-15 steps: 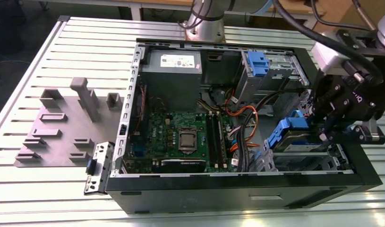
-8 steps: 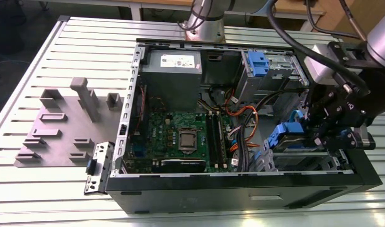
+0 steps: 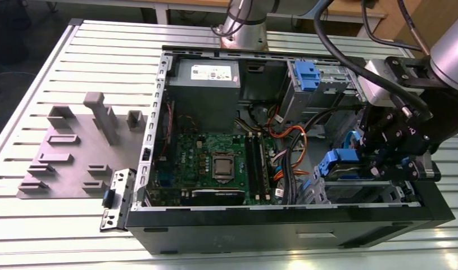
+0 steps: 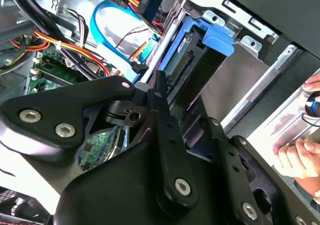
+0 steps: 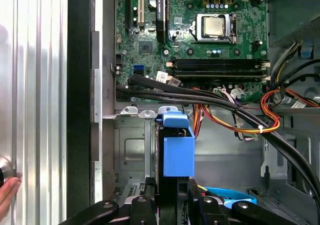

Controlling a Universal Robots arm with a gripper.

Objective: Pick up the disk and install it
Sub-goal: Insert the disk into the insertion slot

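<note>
The gripper (image 5: 172, 191) is clamping the disk (image 5: 178, 150) edge-on at the drive cage (image 5: 131, 155); the power-supply sticker (image 3: 211, 72) is showing illegible print.

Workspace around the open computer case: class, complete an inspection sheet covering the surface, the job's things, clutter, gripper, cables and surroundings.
Surface: slatted metal table bearing an open case.
Job's things: disk with blue rails, at the drive bay inside the case.
Clutter: grey fixture on the table, beside the case at the exterior view's left.
Gripper: gripper shut on the disk.
Cables: black and orange cables cross the case beside the motherboard.
Surroundings: a hand over the table beside the case.
</note>
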